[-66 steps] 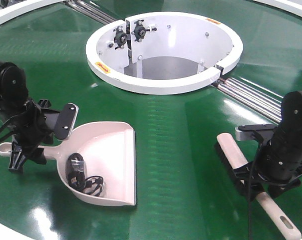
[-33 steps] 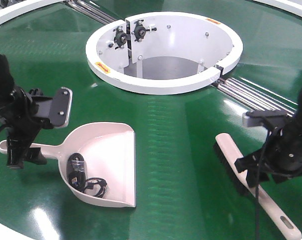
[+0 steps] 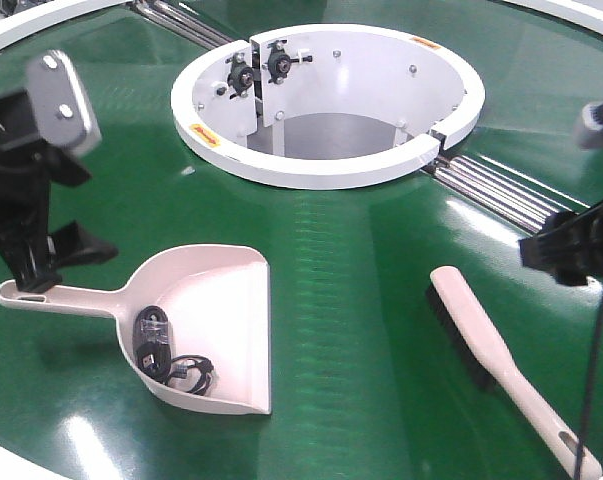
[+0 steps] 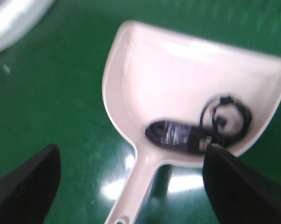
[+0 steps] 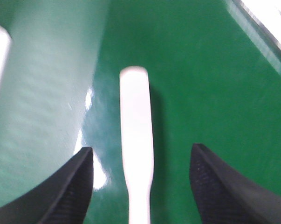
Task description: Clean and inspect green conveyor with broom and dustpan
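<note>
The pale dustpan (image 3: 221, 300) lies flat on the green conveyor (image 3: 361, 300), its handle pointing left, with a black cable bundle (image 3: 166, 355) inside it. My left gripper (image 3: 51, 262) hangs open above the handle end, holding nothing. In the left wrist view the dustpan (image 4: 187, 79) and the cable (image 4: 191, 135) lie below the open left gripper (image 4: 133, 149). The beige broom (image 3: 481, 345) lies on the belt at the right. My right gripper (image 3: 566, 250) is raised to the right of it. From the right wrist, the broom (image 5: 136, 121) lies below the open right gripper (image 5: 141, 149).
A white ring-shaped housing (image 3: 331, 170) with a deep opening stands in the middle of the belt. Metal rails (image 3: 501, 190) run from it toward the right. The conveyor's white rim (image 3: 11, 35) curves along the far left.
Both grippers have risen off the handles: the left one up and leftward from the dustpan handle, the right one up and rightward from the broom. Dustpan and broom stay on the belt.
</note>
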